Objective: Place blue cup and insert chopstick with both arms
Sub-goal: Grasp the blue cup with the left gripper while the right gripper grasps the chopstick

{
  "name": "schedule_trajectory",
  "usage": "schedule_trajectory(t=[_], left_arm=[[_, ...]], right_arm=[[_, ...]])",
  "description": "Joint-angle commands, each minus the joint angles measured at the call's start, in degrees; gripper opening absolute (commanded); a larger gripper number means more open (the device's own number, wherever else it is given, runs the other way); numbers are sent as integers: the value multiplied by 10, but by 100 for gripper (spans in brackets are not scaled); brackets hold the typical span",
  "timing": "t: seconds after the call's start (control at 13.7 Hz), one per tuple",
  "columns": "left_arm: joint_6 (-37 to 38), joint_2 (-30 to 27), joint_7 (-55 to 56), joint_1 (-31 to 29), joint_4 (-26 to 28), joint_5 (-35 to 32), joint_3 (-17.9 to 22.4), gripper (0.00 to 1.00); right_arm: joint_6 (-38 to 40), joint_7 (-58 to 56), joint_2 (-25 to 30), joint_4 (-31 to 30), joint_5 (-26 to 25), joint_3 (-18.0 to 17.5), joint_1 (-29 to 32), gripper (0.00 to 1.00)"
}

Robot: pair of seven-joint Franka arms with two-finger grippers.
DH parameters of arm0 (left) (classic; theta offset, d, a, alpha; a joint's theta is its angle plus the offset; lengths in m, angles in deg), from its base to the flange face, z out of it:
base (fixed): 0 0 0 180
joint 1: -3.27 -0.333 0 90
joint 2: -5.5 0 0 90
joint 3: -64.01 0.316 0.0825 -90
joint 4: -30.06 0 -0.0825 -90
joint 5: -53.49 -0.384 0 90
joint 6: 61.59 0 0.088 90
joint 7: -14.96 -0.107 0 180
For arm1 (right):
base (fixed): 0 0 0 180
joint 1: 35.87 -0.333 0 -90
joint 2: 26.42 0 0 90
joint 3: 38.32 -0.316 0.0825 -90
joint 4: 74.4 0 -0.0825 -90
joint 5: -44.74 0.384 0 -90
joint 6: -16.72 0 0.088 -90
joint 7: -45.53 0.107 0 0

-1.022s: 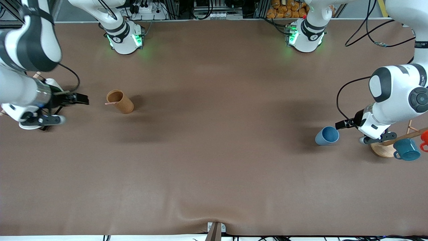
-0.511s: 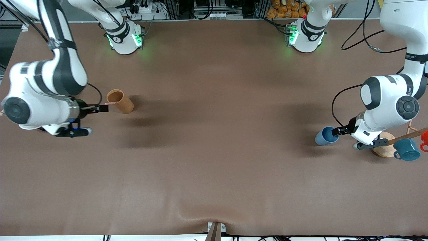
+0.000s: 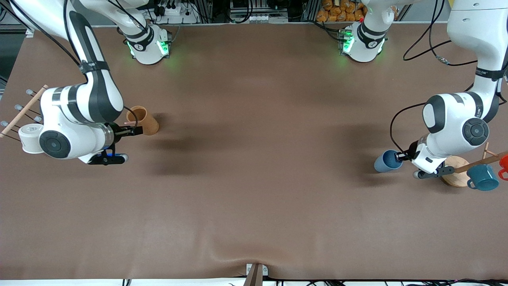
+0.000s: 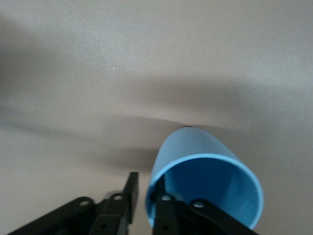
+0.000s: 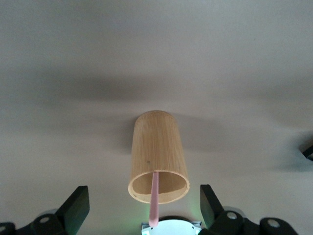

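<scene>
The blue cup [image 3: 385, 161] stands upright at the left arm's end of the table, mouth up. My left gripper [image 3: 399, 156] is closing on its rim. In the left wrist view one finger sits inside the blue cup [image 4: 195, 152] and the other outside it, with the left gripper [image 4: 143, 190] closing on the wall. The pink chopstick [image 3: 128, 123] pokes out of a brown cup [image 3: 143, 120] standing upright. My right gripper [image 3: 135, 130] is open at the stick's free end. In the right wrist view the chopstick [image 5: 154, 196] lies between the right gripper's [image 5: 145, 205] wide-apart fingers.
A wooden rack with a round base [image 3: 456, 177] holds a teal mug [image 3: 482, 177] and an orange item [image 3: 504, 163] beside the left arm. A white cup [image 3: 28, 137] and a rod rack [image 3: 24, 109] stand by the right arm. The brown table [image 3: 254, 178] spreads between.
The right arm has swung in toward the brown cup, bringing its open gripper to the chopstick's end. The left gripper has slid onto the blue cup's rim and is closing.
</scene>
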Motion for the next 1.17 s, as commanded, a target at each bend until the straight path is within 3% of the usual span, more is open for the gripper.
schedule_trajectory(t=[0.0,0.15,0.22,0.37,0.58,0.73,0.95,1.1], left_arm=[[-6,0,-1,0,-6,-1,-4,0],[-4,-9,0,-1,-8,-1,-14,0],[0,-24,-5,-2,-8,-1,-23,0],[34,-60,10,-1,-12,-1,-71,0],[100,-63,95,1,-64,-2,-168,0],[102,-53,193,14,-81,-3,-227,0],[102,-30,309,97,-96,-11,-240,0],[102,-15,366,151,-107,-11,-239,0]], right_arm=[[18,2,-2,4,6,-1,3,98],[26,2,-2,4,6,-1,4,79],[27,0,-2,4,6,-1,6,75],[31,0,-2,4,6,-1,6,57],[31,1,-2,4,6,-1,6,50],[31,1,-2,4,6,-1,6,50],[37,0,-2,4,6,-1,7,47],[37,0,-2,4,6,-1,7,30]])
